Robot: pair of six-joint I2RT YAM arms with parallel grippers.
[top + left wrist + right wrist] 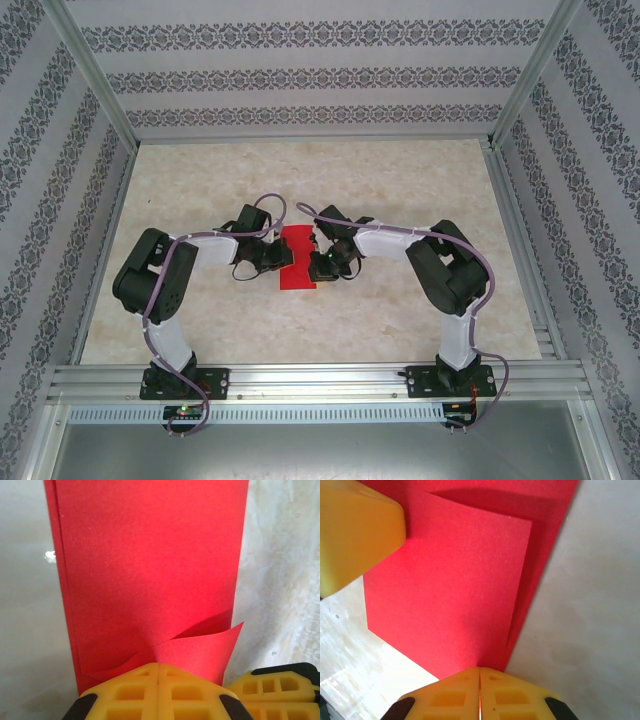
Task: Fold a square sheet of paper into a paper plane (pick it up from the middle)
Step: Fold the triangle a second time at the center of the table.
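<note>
We see the square sheet of paper [297, 257], bright red and folded into a narrow strip. It lies flat near the middle of the table [400, 180], well away from all 4 edges, its long sides running from the near edge toward the far edge. The left gripper [276, 258] meets its left side and the right gripper [320, 264] its right side. In the left wrist view, the yellow fingers [130, 692] are pressed together on a lifted, curling top layer of paper. In the right wrist view, the fingers [455, 697] are also closed, tips against a raised red layer; we cannot tell whether they pinch it.
</note>
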